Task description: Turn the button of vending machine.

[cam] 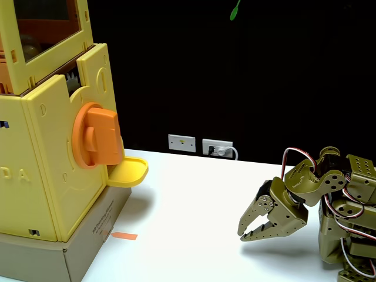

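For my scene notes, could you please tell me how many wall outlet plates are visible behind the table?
2: a white plate right of the yellow tray, and next to it on the right another plate with a white cable plugged in. More may sit hidden behind the vending machine.

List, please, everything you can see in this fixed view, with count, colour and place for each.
vending machine: one, yellow, left, on a box.
button: one, orange, on the machine's side.
tray: one, yellow, below the button.
cardboard box: one, brown, under the machine.
tape strip: one, orange, on the table beside the box.
wall sockets: two, white, at the back wall.
table: one, white.
gripper: one, olive, right, low over the table, jaws nearly closed, empty.
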You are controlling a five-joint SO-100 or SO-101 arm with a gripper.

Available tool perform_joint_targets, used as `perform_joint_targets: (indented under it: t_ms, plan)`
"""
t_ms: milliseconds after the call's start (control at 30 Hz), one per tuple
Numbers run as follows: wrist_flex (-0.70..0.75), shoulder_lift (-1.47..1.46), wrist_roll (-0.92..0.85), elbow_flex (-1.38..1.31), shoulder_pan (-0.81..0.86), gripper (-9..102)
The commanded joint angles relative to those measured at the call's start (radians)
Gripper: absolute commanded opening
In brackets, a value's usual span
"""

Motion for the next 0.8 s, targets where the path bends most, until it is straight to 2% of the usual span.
perform_joint_targets:
  t_ms: [0, 333, 433, 767]
  plan:
    - [-0.005, 0.144, -0.06, 0.049, 0.037, 1]
    - [-0.011, 0.143, -0.075, 0.049, 0.04, 1]
    - [-0.078, 0.104, -0.097, 0.041, 0.029, 1]
    - [-0.253, -0.23, -0.298, -0.405, 0.048, 1]
